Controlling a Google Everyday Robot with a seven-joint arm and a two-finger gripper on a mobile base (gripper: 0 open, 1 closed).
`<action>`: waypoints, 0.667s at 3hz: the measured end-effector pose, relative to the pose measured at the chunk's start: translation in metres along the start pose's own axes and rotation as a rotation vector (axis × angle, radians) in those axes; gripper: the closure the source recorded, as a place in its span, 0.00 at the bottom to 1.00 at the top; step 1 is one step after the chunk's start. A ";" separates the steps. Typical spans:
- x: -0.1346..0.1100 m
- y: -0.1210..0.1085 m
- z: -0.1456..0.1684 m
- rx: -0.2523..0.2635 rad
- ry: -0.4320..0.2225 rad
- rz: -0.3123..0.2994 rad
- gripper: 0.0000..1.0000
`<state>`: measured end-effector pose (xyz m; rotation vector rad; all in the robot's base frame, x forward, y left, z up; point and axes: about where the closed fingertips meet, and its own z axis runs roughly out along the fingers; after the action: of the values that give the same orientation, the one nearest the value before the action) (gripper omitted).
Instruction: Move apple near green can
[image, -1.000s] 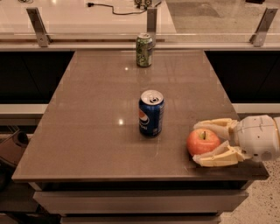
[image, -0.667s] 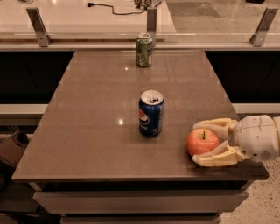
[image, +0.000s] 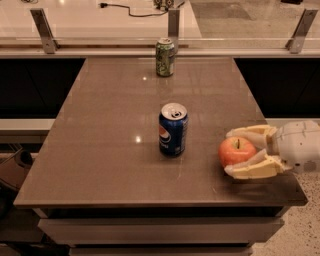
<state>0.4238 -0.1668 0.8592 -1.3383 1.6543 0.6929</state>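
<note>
The red-orange apple (image: 236, 151) is held just above the brown table (image: 110, 115) near its right front corner. My gripper (image: 228, 153) reaches in from the right, with one pale finger (image: 247, 133) against the apple's far side and the other against its near side, closed on it. The green can (image: 165, 57) stands upright at the far edge of the table, centre, well away from the apple.
A blue Pepsi can (image: 173, 129) stands upright mid-table, left of the apple and between it and the green can. A glass rail with metal posts (image: 173, 22) runs behind the table's far edge. The table's right edge is close under the gripper.
</note>
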 end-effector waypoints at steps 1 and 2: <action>-0.016 -0.036 -0.018 0.038 -0.018 0.016 1.00; -0.037 -0.071 -0.035 0.074 -0.029 0.015 1.00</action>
<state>0.4840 -0.1973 0.9149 -1.2592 1.6532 0.6504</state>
